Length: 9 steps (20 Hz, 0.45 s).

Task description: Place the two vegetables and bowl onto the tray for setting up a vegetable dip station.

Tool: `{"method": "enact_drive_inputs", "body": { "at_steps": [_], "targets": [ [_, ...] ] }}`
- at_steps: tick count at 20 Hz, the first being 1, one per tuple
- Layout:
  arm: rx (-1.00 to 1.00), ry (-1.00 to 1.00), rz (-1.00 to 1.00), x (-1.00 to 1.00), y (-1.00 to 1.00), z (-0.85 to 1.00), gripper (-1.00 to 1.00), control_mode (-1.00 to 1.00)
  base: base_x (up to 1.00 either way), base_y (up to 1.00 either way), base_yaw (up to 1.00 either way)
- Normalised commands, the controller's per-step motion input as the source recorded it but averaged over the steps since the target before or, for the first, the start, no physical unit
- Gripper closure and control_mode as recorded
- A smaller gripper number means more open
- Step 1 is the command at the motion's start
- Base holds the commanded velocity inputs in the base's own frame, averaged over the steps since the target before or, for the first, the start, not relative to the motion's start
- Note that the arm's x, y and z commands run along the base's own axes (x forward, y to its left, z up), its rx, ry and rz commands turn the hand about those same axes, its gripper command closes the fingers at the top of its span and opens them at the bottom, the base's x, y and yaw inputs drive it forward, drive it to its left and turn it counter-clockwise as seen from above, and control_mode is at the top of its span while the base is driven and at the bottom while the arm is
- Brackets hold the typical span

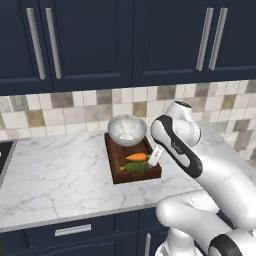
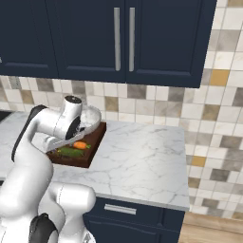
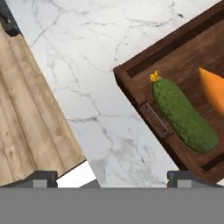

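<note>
Marbled white counter (image 1: pixel 60 170) carries the dark wooden tray (image 1: pixel 116 172): pale bowl (image 1: pixel 126 130) at its far end, cucumber (image 1: pixel 135 166) and carrot (image 1: pixel 137 156) in front. Just right, the tool (image 1: pixel 155 156) hovers, tips apart, holding nothing.

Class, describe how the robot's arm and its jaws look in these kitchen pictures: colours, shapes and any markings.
The arm is glossy white, built of rounded, bulbous segments with dark grey-black bands at the joints and a dark cap on top. A faint grey marking shows on the forearm. The gripper ends in two small dark, blocky tips.
</note>
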Motion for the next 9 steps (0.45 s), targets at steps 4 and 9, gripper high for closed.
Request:
{"method": "enact_drive_inputs", "body": {
  "at_steps": [4, 9],
  "targets": [
    [0.00, -0.04, -0.40, -0.49, 0.00, 0.20, -1.00, -1.00, 0.00, 0.00, 0.00],
    [0.00, -0.05, -0.42, -0.49, 0.00, 0.17, -1.00, -1.00, 0.00, 0.00, 0.00]
  ]
}}
